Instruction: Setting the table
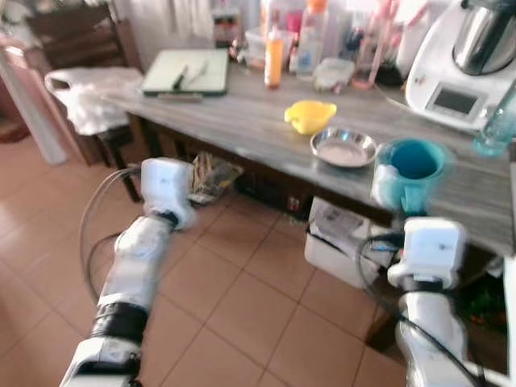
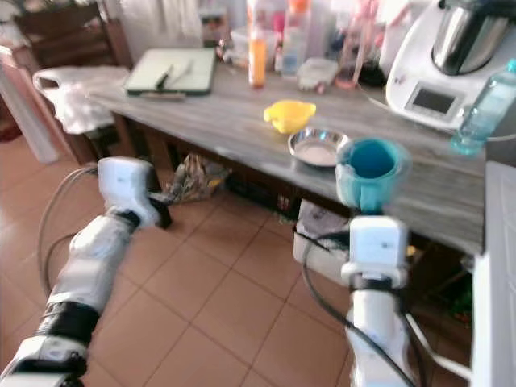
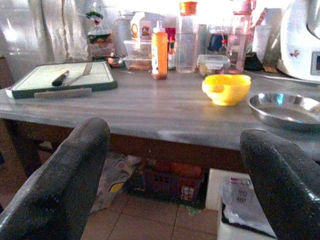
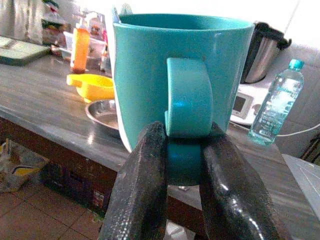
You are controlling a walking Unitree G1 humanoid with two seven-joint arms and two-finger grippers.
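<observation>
My right gripper (image 4: pixel 182 165) is shut on the handle of a teal mug (image 4: pixel 180 75), holding it upright over the near edge of the grey wooden table (image 1: pixel 242 121). The same teal mug (image 1: pixel 411 173) hangs just right of a steel plate (image 1: pixel 344 148) and a yellow bowl (image 1: pixel 310 115) that sit on the tabletop. My left gripper (image 3: pixel 175 185) is open and empty, low in front of the table edge, above the tiled floor. A green cutting board (image 1: pixel 187 72) with a knife and fork lies at the table's far left.
Bottles and jars (image 1: pixel 274 56) crowd the back of the table. A white kitchen machine (image 1: pixel 463 68) and a water bottle (image 2: pixel 484 109) stand at the right. A chair with a white bag (image 1: pixel 89 97) is at the left. Boxes and a crate (image 1: pixel 334 242) sit under the table.
</observation>
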